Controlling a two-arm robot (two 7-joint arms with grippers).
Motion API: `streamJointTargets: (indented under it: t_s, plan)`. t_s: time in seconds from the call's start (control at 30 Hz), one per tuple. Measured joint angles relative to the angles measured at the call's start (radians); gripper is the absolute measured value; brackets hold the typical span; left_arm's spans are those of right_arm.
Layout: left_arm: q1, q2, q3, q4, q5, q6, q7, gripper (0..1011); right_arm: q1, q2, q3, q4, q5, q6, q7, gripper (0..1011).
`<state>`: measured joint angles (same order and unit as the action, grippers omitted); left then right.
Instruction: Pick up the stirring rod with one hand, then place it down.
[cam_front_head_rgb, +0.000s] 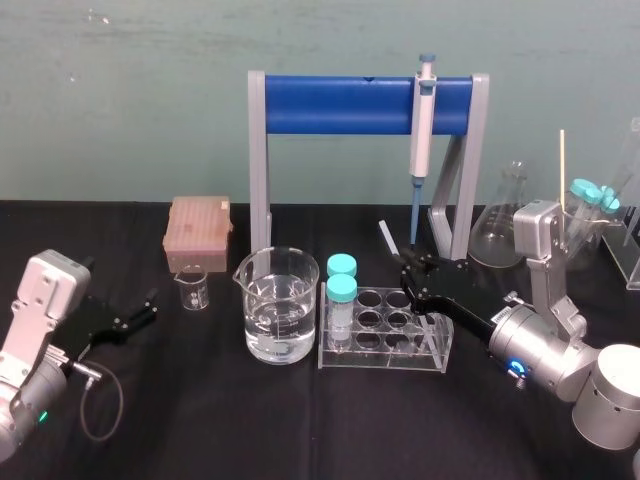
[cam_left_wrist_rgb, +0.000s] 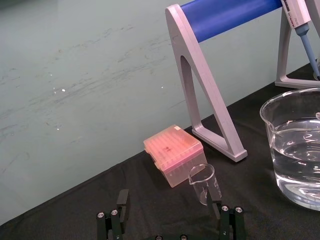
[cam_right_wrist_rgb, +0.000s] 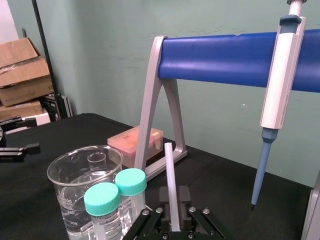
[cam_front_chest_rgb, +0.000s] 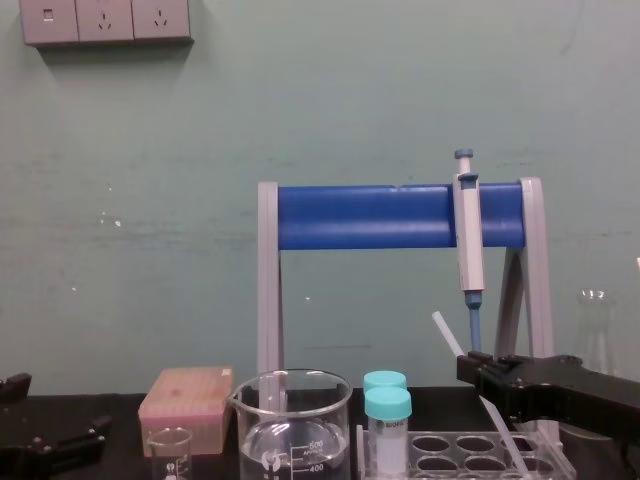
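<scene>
Black two-fingered right gripper (cam_front_head_rgb: 412, 272) is closing on the long, thin, whitish translucent glass stirring rod (cam_front_head_rgb: 388, 238); the rod's leaning, tilted, in the clear plastic tube rack (cam_front_head_rgb: 385, 358); left gripper (cam_front_head_rgb: 146, 307) sits parked far left, fingers spread.

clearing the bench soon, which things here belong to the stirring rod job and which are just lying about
In the job: stirring rod, leaning tilted in the rack; right gripper, jaws closing on it.
Lying about: pipette on its blue stand, water beaker, small beaker, pink box, tube rack, flask; left gripper, idle at far left.
</scene>
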<state>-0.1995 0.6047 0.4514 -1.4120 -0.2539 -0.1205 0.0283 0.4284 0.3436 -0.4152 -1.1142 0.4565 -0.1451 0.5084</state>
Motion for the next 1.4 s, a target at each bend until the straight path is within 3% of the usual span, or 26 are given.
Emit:
streamJointTargets:
  t_s: [0.03, 0.13, 0.47, 0.6, 0.87, 0.9, 0.93, 1.07, 1.23, 1.4]
  plan:
    - [0.0, 0.0, 0.0, 0.0, 0.0, 0.0, 0.0, 1000, 0.0, 0.0, 0.0, 0.0, 0.0, 0.0, 0.0, 127]
    - [0.0, 0.0, 0.0, 0.0, 0.0, 0.0, 0.0, 1000, 0.0, 0.0, 0.0, 0.0, 0.0, 0.0, 0.0, 64]
    - [0.0, 0.0, 0.0, 0.0, 0.0, 0.0, 0.0, 1000, 0.0, 0.0, 0.001, 0.0, -0.001, -0.001, 0.0, 57]
    - [0.0, 0.0, 0.0, 0.0, 0.0, 0.0, 0.0, 1000, -0.005, -0.004, 0.013, -0.008, -0.019, -0.034, -0.005, 57]
    - [0.0, 0.0, 0.0, 0.0, 0.0, 0.0, 0.0, 1000, -0.016, -0.012, 0.041, -0.058, -0.1, -0.177, -0.054, 57]
    - [0.0, 0.0, 0.0, 0.0, 0.0, 0.0, 0.0, 1000, -0.018, -0.017, 0.05, -0.075, -0.129, -0.228, -0.073, 57]
    - [0.0, 0.0, 0.0, 0.0, 0.0, 0.0, 0.0, 1000, -0.018, -0.017, 0.05, -0.075, -0.129, -0.228, -0.073, 57]
    - [0.0, 0.0, 0.0, 0.0, 0.0, 0.0, 0.0, 1000, -0.021, -0.032, 0.071, -0.094, -0.167, -0.324, -0.1, 57]
    - [0.0, 0.0, 0.0, 0.0, 0.0, 0.0, 0.0, 1000, -0.027, -0.066, 0.107, -0.076, -0.16, -0.427, -0.114, 57]
    - [0.0, 0.0, 0.0, 0.0, 0.0, 0.0, 0.0, 1000, -0.032, -0.086, 0.132, -0.044, -0.104, -0.463, -0.085, 57]
